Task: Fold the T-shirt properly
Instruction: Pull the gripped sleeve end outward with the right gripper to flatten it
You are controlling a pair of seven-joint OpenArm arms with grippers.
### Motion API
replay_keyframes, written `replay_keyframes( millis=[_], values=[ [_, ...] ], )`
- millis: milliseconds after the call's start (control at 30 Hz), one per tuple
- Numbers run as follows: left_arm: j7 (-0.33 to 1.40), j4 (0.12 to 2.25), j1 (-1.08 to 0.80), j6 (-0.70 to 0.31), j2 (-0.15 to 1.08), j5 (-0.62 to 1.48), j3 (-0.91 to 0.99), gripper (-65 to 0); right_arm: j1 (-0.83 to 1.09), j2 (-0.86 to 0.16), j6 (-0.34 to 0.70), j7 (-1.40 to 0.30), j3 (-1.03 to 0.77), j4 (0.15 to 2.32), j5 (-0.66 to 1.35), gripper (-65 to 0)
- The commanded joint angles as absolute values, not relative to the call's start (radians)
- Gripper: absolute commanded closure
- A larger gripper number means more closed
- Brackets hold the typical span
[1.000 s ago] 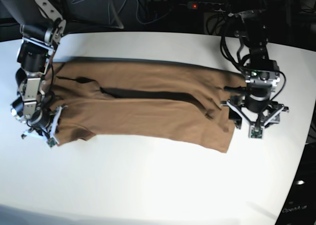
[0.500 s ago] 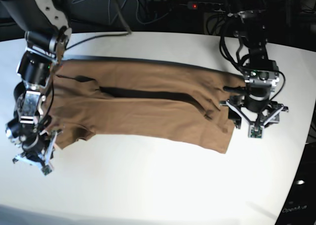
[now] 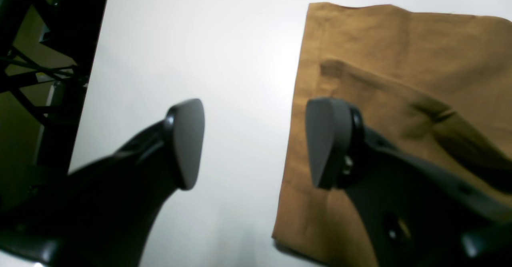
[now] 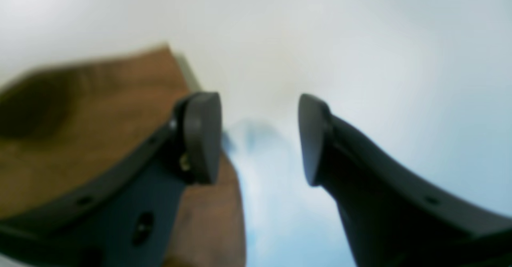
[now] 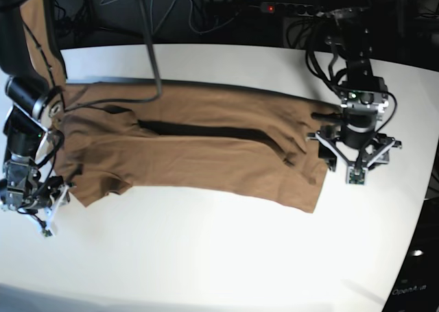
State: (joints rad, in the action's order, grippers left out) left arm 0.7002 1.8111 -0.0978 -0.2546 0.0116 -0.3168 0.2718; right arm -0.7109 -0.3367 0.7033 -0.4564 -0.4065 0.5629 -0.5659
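Observation:
The tan-brown T-shirt (image 5: 206,154) lies flat across the white table (image 5: 219,257), folded lengthwise with a dark gap running along its middle. My left gripper (image 5: 355,154) hovers at the shirt's right end. In the left wrist view it (image 3: 256,143) stands open, one finger over the T-shirt (image 3: 400,59) edge and the other over bare table. My right gripper (image 5: 31,199) is at the shirt's left end near the sleeve. The blurred right wrist view shows it (image 4: 260,139) open and empty, with the T-shirt (image 4: 80,139) under its left finger.
Cables and a power strip with a red light (image 5: 281,9) run along the back edge. A dark metal frame (image 3: 40,79) stands beyond the table's right edge. The table's front half is bare white surface.
My right gripper has opened, let go of the shirt's left end, and moved left and toward the front. The left arm has barely shifted.

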Motion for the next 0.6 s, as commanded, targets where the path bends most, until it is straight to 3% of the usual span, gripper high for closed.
replay_keyframes(
  millis=[0, 567],
  values=[
    [0.677, 1.834, -0.085, -0.246, 0.013, -0.315, 0.271, -38.8, -0.75, -0.349, 0.698, -0.435, -0.407, 0.576, -0.549, -31.5],
    [0.677, 1.834, -0.099, -0.245, 0.012, -0.315, 0.271, -38.8, -0.733, -0.321, 0.698, -0.466, -0.41, 0.572, -0.544, -31.0]
  ],
)
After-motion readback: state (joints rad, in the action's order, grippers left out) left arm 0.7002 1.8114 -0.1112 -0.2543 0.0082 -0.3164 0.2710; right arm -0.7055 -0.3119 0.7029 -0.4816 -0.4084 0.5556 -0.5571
